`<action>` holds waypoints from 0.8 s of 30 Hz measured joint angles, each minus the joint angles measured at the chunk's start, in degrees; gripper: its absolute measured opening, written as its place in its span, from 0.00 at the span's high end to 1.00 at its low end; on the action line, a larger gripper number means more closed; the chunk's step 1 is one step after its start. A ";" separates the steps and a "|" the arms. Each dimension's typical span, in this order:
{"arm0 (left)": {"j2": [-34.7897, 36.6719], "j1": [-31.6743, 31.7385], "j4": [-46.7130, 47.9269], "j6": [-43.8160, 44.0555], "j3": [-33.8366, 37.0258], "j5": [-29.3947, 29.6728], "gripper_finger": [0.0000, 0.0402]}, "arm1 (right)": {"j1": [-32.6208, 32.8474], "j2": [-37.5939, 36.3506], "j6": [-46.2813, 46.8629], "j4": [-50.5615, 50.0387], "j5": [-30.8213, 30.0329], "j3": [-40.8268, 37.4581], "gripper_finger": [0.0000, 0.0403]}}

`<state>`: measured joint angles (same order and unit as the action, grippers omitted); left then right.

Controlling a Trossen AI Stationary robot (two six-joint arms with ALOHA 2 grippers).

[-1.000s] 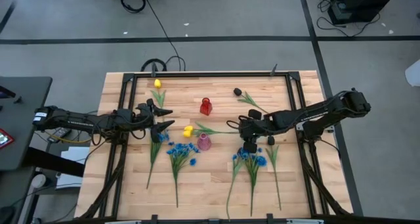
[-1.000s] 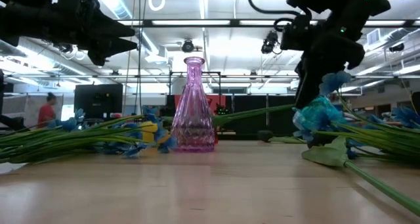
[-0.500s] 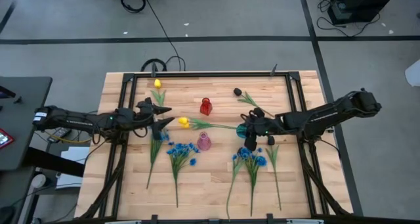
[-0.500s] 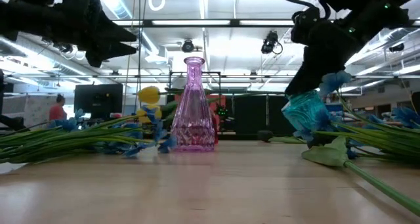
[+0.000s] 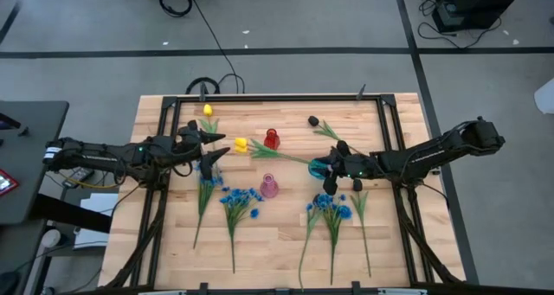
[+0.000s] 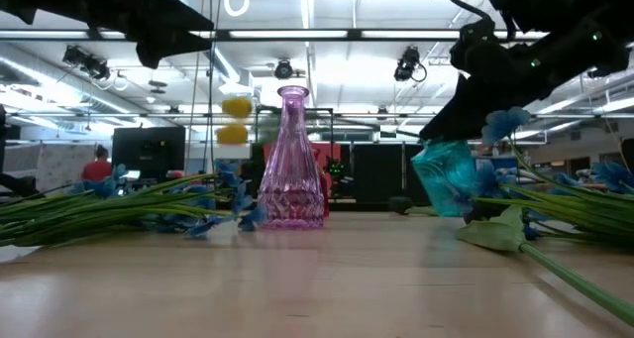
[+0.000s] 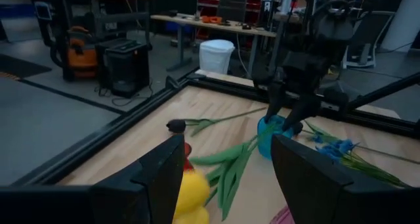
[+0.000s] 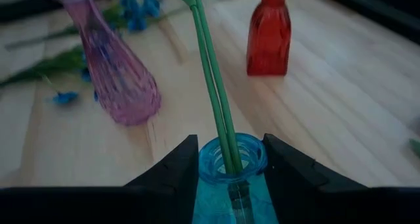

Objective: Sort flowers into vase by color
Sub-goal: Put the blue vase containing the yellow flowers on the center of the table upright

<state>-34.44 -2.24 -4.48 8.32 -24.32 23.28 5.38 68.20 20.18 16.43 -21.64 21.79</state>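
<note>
Gripping the blue vase (image 5: 319,168) (yellow tulip (image 5: 241,144) inside), right gripper (image 5: 330,171) tilts it.

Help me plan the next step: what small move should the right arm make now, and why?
Probably tip the blue vase upright. The right gripper holds it tilted, with the yellow flower stems already in its mouth and the bloom hanging out sideways.

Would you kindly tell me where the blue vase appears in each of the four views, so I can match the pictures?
High view: blue vase right of centre, in the right gripper.
Low view: vase right of the middle, tilted, held off the table.
Left wrist view: vase far across the table, under the other arm.
Right wrist view: vase bottom centre, between the fingers.
Shared landmark: pink vase, beside it.
</note>
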 joint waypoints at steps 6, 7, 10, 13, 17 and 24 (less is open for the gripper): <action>0.00 0.00 -0.30 -0.18 0.00 0.08 0.42 | -0.38 0.01 -3.55 12.85 -2.54 -4.71 0.61; 0.00 0.00 -0.28 -0.18 0.00 0.08 0.42 | -0.38 0.01 -4.06 14.03 -3.03 -5.33 0.61; 0.02 0.00 -0.27 -0.18 0.00 0.09 0.42 | -0.38 0.03 -5.08 16.85 -4.29 -6.81 0.61; -0.01 0.00 0.27 -0.18 0.00 0.10 0.42 | -0.38 0.03 -5.39 20.05 -4.37 -8.58 0.61; -0.18 0.00 1.96 0.91 0.00 0.10 0.42 | -0.38 0.03 -5.37 24.09 -4.36 -10.85 0.61; -8.33 -0.41 1.32 9.99 0.15 -5.21 0.42 | -0.36 0.03 -5.85 28.22 -4.95 -13.78 0.61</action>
<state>-42.76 -2.65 -3.16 18.31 -24.17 18.06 5.02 68.23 14.33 44.64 -26.59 8.01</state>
